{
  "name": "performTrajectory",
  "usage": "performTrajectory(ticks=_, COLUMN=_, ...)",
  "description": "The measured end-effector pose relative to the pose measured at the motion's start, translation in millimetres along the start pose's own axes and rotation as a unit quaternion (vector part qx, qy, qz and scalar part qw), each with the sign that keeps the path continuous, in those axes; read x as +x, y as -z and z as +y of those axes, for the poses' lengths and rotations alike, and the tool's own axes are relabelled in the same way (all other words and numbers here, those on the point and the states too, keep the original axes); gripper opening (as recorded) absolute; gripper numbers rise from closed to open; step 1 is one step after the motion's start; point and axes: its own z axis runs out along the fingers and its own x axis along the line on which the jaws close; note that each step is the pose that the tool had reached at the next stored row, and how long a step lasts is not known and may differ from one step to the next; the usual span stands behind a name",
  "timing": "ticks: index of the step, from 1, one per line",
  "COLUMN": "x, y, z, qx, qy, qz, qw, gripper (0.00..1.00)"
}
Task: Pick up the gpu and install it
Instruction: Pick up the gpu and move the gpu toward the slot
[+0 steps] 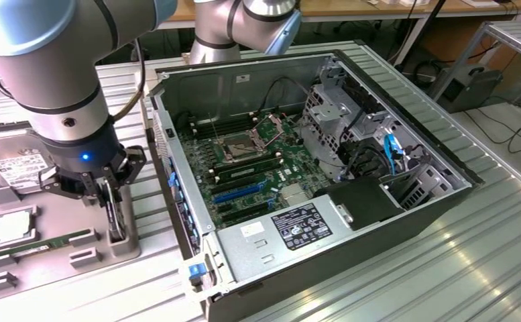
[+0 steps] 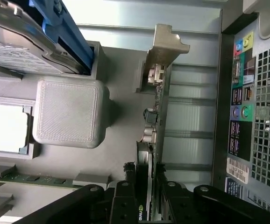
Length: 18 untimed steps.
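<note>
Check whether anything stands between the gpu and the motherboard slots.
Yes: the case's rear wall rises between the tray, where the gripper clamps the gpu, and the slots. The case is open on top, and nothing visible lies on the slots.

Robotics lab or workshop: 1 open computer case [image 1: 367,251] rests on a ribbed aluminium table [image 1: 457,268], beside a grey parts fixture [image 1: 54,218]; cables [image 1: 511,131] trail across the floor.
</note>
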Motion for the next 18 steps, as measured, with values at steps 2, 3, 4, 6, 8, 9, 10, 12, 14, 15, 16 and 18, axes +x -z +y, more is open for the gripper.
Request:
performTrajectory(ticks=2, x=0.0, y=-0.5, z=-0.4, qx=-0.0002, qy=0.009, qz=0.0004, qw=1.0, gripper=0.26)
performTrajectory(ticks=3, x=-0.1, y=-0.8, z=-0.7, qx=-0.0003, qy=0.013, qz=0.0006, qw=0.9999, gripper=0.26)
performTrajectory(ticks=4, x=-0.2, y=-1.0, z=-1.1, qx=-0.0005, qy=0.016, qz=0.0007, qw=0.9999, gripper=0.26)
performTrajectory(ticks=6, x=-0.5, y=-1.1, z=-2.9, qx=-0.0004, qy=0.02, qz=0.001, qw=0.9998, gripper=0.26)
performTrajectory(ticks=8, x=-1.4, y=-1.3, z=-5.1, qx=-0.0004, qy=0.022, qz=0.001, qw=0.9998, gripper=0.26)
performTrajectory(ticks=9, x=-2.0, y=-1.3, z=-6.0, qx=-0.0004, qy=0.022, qz=0.0011, qw=0.9998, gripper=0.26)
performTrajectory(ticks=10, x=-2.6, y=-1.4, z=-6.6, qx=-0.0005, qy=0.022, qz=0.0011, qw=0.9998, gripper=0.26)
performTrajectory(ticks=12, x=-3.8, y=-1.5, z=-7.4, qx=-0.0004, qy=0.022, qz=0.001, qw=0.9998, gripper=0.26)
performTrajectory(ticks=14, x=-4.9, y=-1.5, z=-7.8, qx=-0.0003, qy=0.022, qz=0.0009, qw=0.9998, gripper=0.26)
performTrajectory(ticks=15, x=-5.1, y=-1.4, z=-7.9, qx=-0.0003, qy=0.022, qz=0.0009, qw=0.9998, gripper=0.26)
performTrajectory(ticks=16, x=-5.4, y=-1.3, z=-8.0, qx=-0.0003, qy=0.022, qz=0.0009, qw=0.9998, gripper=0.26)
performTrajectory(ticks=18, x=-6.0, y=-1.1, z=-8.4, qx=-0.0002, qy=0.022, qz=0.0008, qw=0.9998, gripper=0.26)
